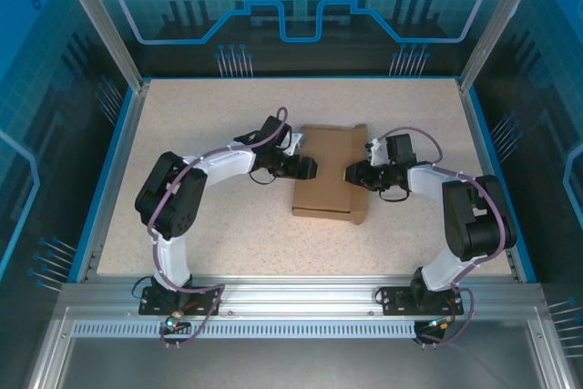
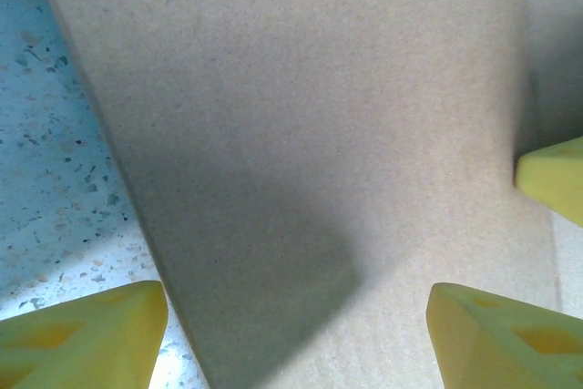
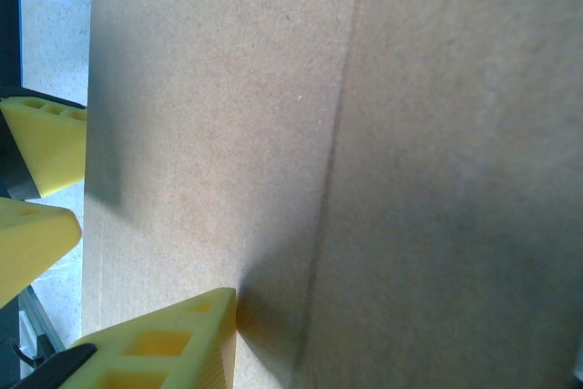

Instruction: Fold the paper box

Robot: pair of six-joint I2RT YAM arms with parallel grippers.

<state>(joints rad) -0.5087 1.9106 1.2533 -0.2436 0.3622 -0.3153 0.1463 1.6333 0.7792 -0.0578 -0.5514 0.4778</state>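
Top view bright, evenly lit from above, sharp, small soft shadows beside the paper box (image 1: 330,175) on the table (image 1: 209,234), wrist views very close, a little soft, broad grey shadow across the box

You've got the paper box (image 1: 330,170) mid worktop (image 1: 228,225); L tool (image 1: 305,167) at its left edge, R tool (image 1: 353,174) opp. side.
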